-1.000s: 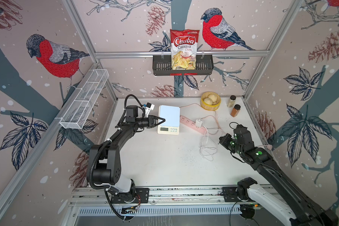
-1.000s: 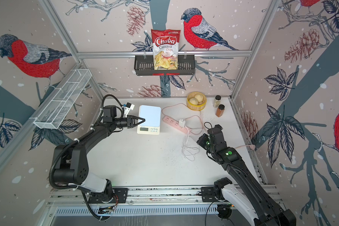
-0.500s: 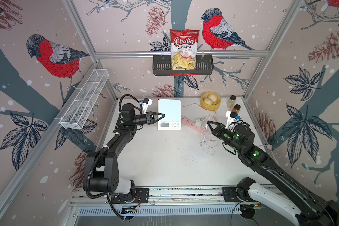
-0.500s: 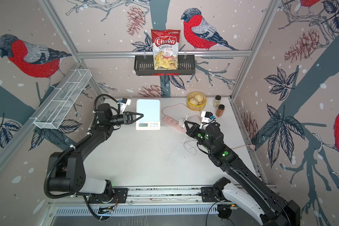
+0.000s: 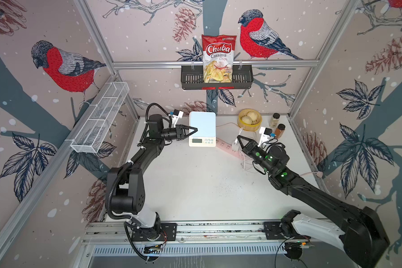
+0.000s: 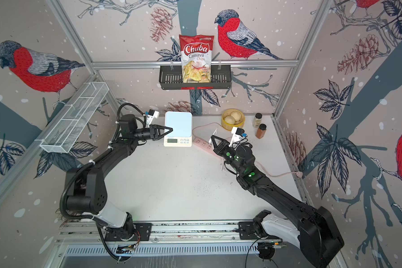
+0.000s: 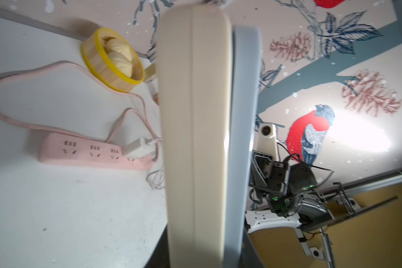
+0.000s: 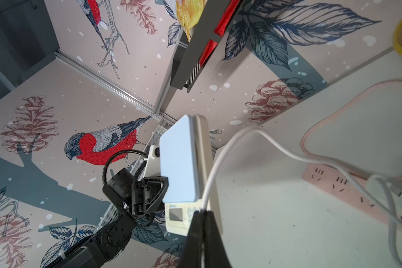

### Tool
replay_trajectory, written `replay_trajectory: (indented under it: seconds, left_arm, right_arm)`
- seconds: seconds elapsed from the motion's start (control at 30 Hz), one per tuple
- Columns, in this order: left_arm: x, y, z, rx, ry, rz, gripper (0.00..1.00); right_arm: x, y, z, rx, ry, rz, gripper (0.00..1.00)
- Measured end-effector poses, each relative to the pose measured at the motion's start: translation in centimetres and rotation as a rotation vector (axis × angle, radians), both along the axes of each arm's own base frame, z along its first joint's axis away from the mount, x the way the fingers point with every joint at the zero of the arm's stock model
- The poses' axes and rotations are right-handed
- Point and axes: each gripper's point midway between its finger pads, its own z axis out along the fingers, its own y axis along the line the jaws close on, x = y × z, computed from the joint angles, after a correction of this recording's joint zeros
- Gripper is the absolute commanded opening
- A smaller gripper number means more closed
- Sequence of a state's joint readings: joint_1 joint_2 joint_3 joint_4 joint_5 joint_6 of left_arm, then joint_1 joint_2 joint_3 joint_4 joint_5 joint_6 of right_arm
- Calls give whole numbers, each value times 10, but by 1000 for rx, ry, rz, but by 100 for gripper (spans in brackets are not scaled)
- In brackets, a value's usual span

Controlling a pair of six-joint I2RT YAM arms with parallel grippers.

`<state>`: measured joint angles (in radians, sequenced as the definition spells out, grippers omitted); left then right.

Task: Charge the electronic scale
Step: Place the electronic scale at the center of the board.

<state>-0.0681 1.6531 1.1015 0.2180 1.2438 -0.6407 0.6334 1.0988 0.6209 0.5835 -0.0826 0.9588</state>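
Right wrist view shows right hand (image 8: 201, 211) pinching white cable (image 8: 215, 167); left hand (image 5: 194, 130) grips electronic scale (image 5: 202, 124).

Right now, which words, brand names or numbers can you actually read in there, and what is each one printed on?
"Chuba": large brand name on the red chip bag standing in the black basket.
"Cassava Chips": same bag, just under the brand.
Fine print on the bag: too small to read.
Electronic scale: marks by its display and buttons are too small to read.
Spice jars: labels unreadable.
Pink power strip: no text visible.
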Motion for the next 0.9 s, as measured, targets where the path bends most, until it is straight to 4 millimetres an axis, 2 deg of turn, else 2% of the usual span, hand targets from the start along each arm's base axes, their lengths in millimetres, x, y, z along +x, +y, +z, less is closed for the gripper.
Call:
replay_trajectory:
  seconds: [0.03,0.07,0.1,0.17,0.2,0.3,0.37,0.4,0.47,0.57,0.67,0.77,0.83,0.9]
  left_arm:
    - [1,1,-24,19,55,9,0]
    - [-1,3,-57,43,144,27,0]
    - [-8,5,-89,65,234,43,0]
    - [-26,7,-132,93,370,60,0]
    - [-32,8,-147,103,416,69,0]
    - [-38,11,-170,131,464,86,2]
    - [-32,13,-177,175,461,101,16]
    - [-29,14,-177,195,446,98,28]
    - [-23,16,-177,242,424,110,39]
    - [-23,24,-186,349,408,148,63]
    - [-29,36,-193,444,426,181,66]
    - [-29,45,-183,519,383,216,65]
    - [-29,47,-167,577,322,237,65]
    - [-23,37,-135,626,196,248,64]
  right_arm:
    - [0,1,-2,12,10,5,0]
    - [0,1,-4,13,10,8,0]
    - [-1,2,-5,27,14,14,0]
    - [-3,0,-9,42,16,18,0]
    - [-5,0,-10,57,27,19,0]
    - [-10,0,-13,72,35,29,0]
    - [-14,4,-13,81,40,43,0]
    - [-16,5,-12,82,40,50,0]
    - [-19,7,-14,80,44,57,0]
    - [-21,6,-20,89,67,52,0]
    - [-21,3,-20,93,78,40,0]
    - [-22,3,-19,106,90,41,0]
    - [-22,4,-18,106,90,41,0]
    - [-21,4,-18,107,96,41,0]
